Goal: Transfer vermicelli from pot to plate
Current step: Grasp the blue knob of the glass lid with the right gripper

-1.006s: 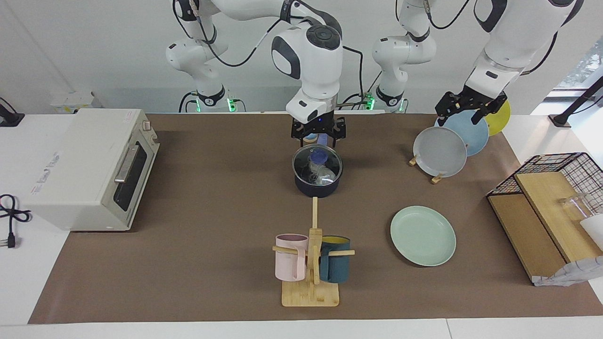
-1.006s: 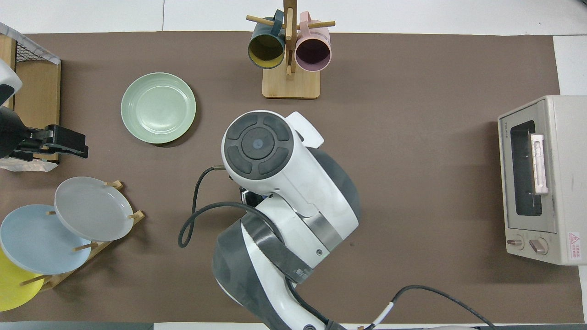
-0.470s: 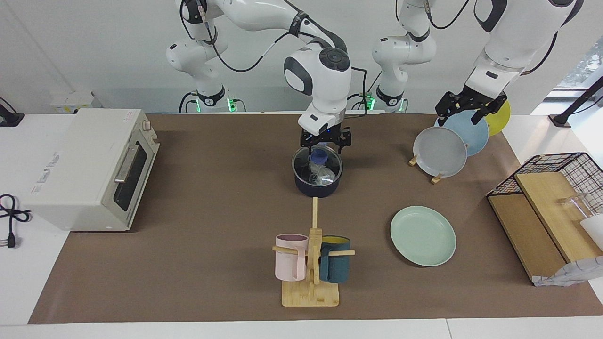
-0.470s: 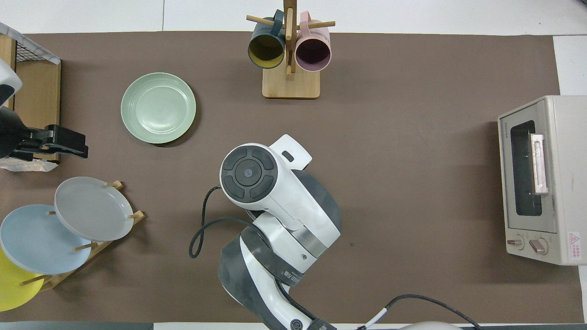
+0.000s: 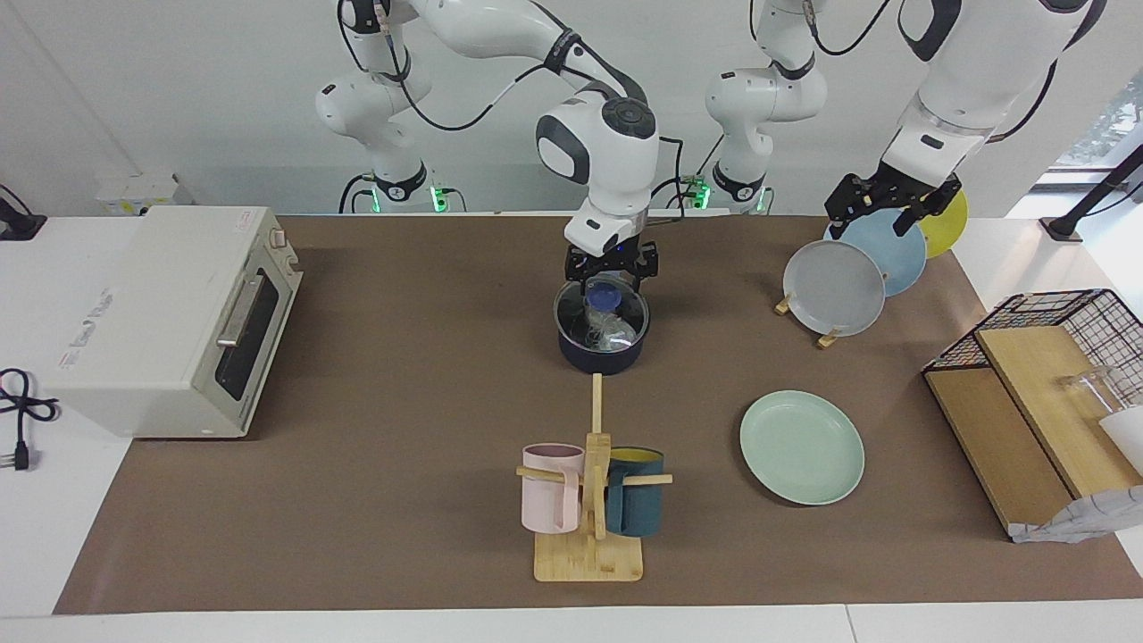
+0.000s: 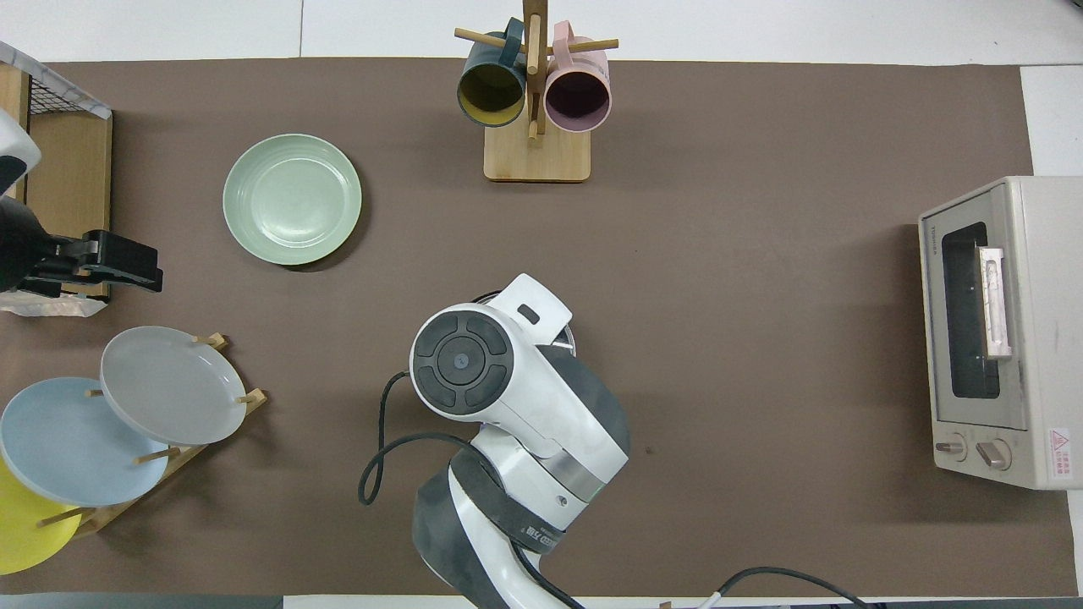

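The dark navy pot point(image 5: 600, 355) stands mid-table with a clear glass lid point(image 5: 571, 314) on it. The lid's blue knob point(image 5: 605, 293) points up. The white vermicelli point(image 5: 614, 335) shows through the lid, inside the pot. My right gripper point(image 5: 611, 275) hangs open just over the knob, fingers on either side of it. In the overhead view the right arm hides the pot. The mint-green plate point(image 5: 802, 446) lies bare, farther from the robots, toward the left arm's end; it also shows in the overhead view point(image 6: 292, 199). My left gripper point(image 5: 891, 207) waits over the plate rack.
A wooden rack holds a grey plate point(image 5: 835, 288), a light blue plate and a yellow plate. A mug tree point(image 5: 589, 500) with a pink and a dark teal mug stands farther out than the pot. A toaster oven point(image 5: 170, 313) and a wire basket point(image 5: 1072, 308) sit at the table's ends.
My right gripper has come down and toward the robots, from higher above the lid to just over its knob. The left arm, pot, lid and plate have not moved.
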